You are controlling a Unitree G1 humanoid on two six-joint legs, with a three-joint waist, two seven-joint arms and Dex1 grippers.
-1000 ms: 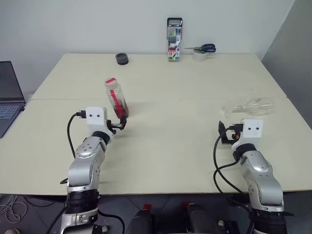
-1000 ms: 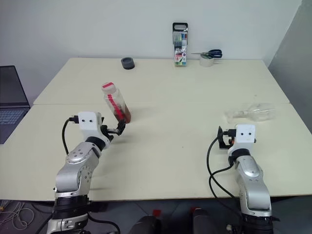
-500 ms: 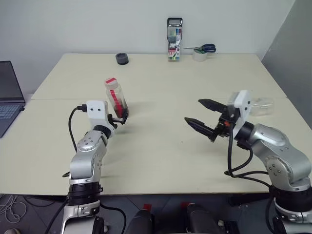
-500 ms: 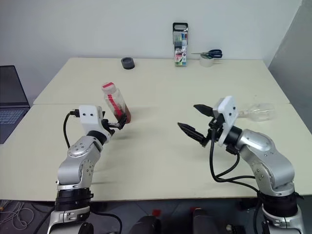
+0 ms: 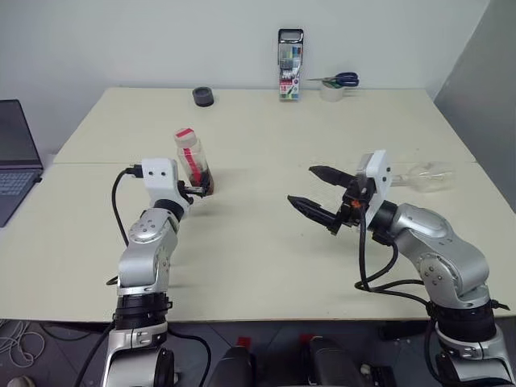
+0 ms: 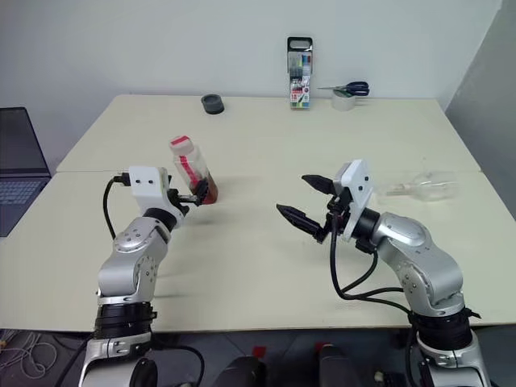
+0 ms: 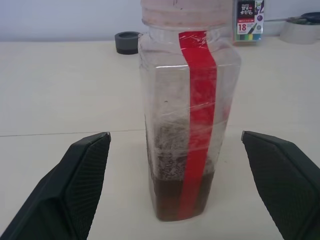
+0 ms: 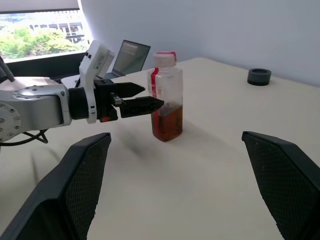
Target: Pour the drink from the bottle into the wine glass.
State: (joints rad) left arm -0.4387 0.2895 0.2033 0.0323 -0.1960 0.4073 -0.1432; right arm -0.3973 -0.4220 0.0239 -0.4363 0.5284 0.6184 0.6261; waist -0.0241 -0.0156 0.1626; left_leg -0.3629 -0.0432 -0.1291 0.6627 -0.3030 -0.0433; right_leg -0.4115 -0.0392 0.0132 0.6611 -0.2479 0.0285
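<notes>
The bottle (image 5: 193,161) stands upright on the surface (image 5: 258,242). Left pincer (image 5: 201,190): wide, flanking the bottle base. Right pincer (image 5: 316,191): wide, empty. The wine glass (image 5: 426,175) lies sideways.

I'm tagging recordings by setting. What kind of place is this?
Probably an office or lab workroom: plain cream tables pushed together against a bare white wall, an open laptop at the edge, and a marker pen pack, scissors and tape roll at the back.
</notes>
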